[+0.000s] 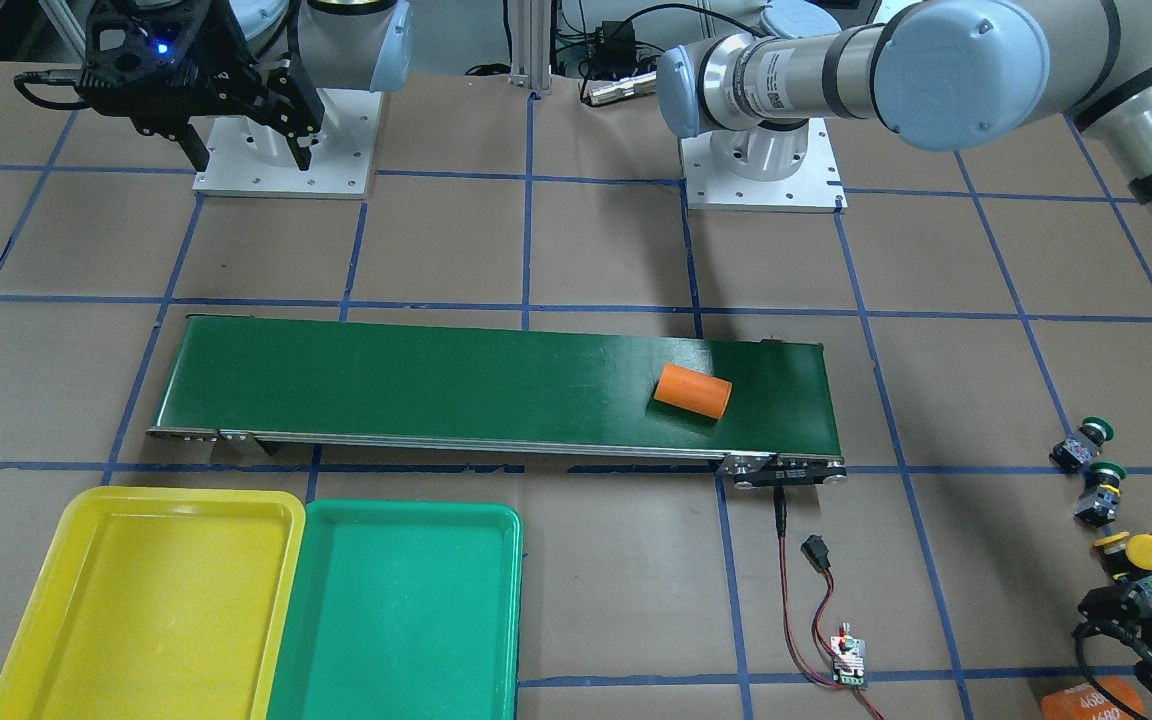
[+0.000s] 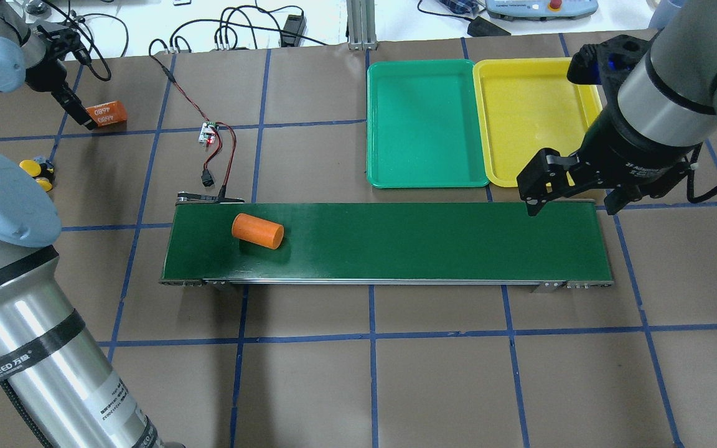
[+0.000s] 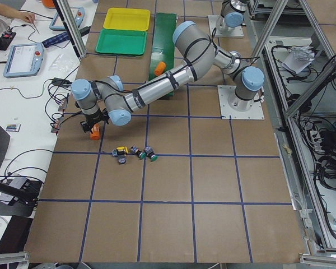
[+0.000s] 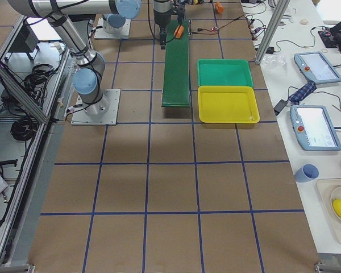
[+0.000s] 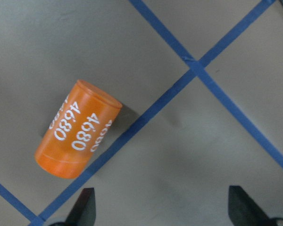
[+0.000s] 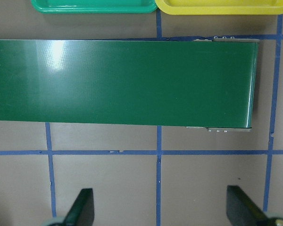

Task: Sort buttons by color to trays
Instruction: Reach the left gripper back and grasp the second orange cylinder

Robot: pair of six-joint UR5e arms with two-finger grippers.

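left end effector (image 5: 162, 206) released, nothing in it, over the desk (image 1: 576, 250) beside the orange 4680 cylinder (image 5: 78, 129). In the wrist view the cylinder lies off to one side, not between the fingers. buttons (image 1: 1101, 490) sit in a loose row on the desk just beside that end effector, toward the robot base: yellow-cap ones (image 1: 1139, 555) nearest it, green-cap ones (image 1: 1086, 440) further along. All are well apart from the trays. right end effector (image 2: 570, 206) also released and empty, above the conveyor belt (image 2: 396, 239) end, near the yellow tray (image 2: 533, 118). green tray (image 2: 424, 124) butts against the yellow one. plain orange cylinder (image 2: 257, 231) lies on the belt's other end.
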